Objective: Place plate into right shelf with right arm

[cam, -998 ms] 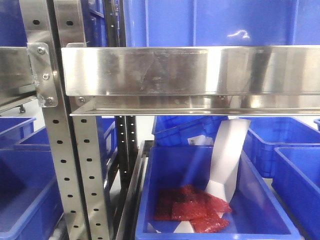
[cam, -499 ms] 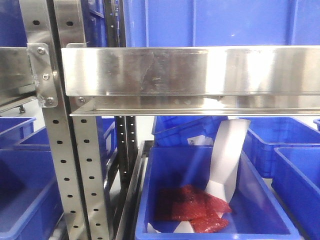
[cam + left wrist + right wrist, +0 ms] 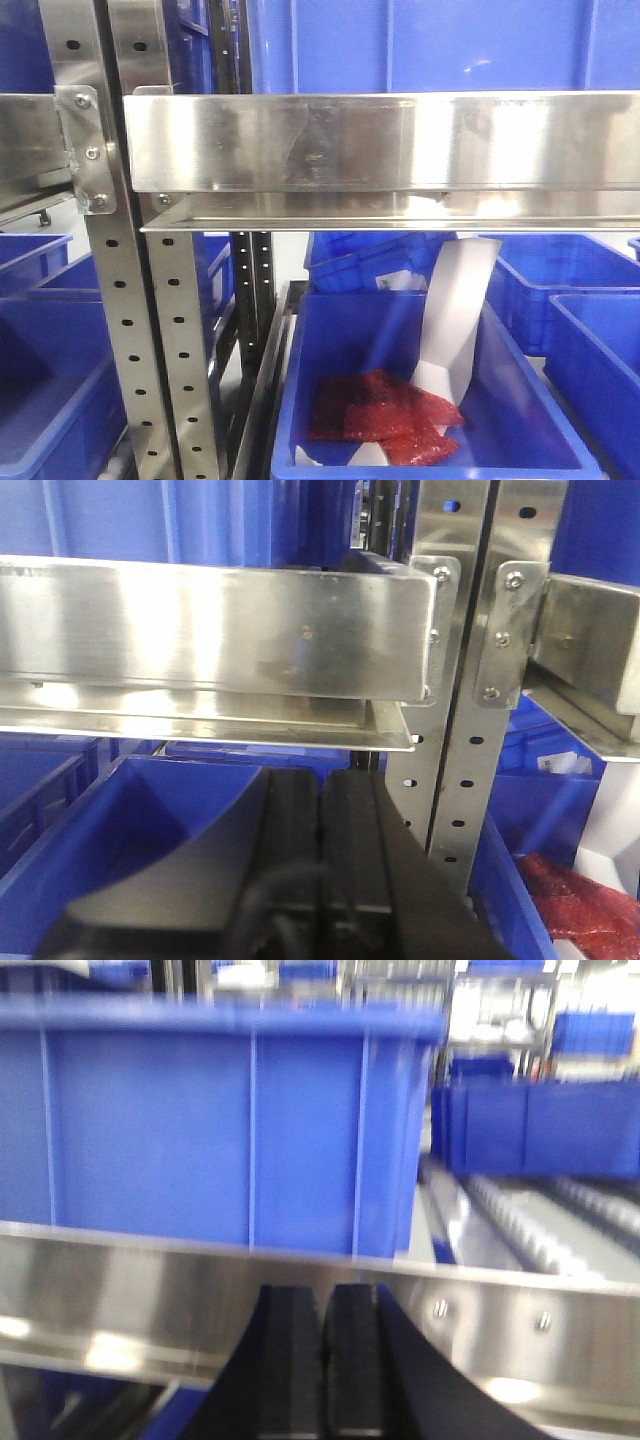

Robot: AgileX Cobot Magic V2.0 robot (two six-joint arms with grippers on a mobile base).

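Note:
The plate shows in no view. The right shelf [image 3: 380,140] is a shiny steel rack with a broad front lip, filling the upper half of the front view. My right gripper [image 3: 324,1290] is shut with nothing between its black fingers, and it points at that steel lip [image 3: 150,1300] from close by. My left gripper [image 3: 322,775] is also shut and empty. It sits below the neighbouring steel shelf lip [image 3: 200,630], just left of the perforated posts [image 3: 455,730].
A large blue bin [image 3: 420,45] stands on the right shelf. Below it, a blue bin [image 3: 520,400] holds red bags [image 3: 385,415] and a folded white sheet [image 3: 455,310]. Perforated posts [image 3: 120,300] stand at the left, with more blue bins on both sides.
Only the glints on the steel lip and the blue bin have shifted a little. Nothing else has visibly moved.

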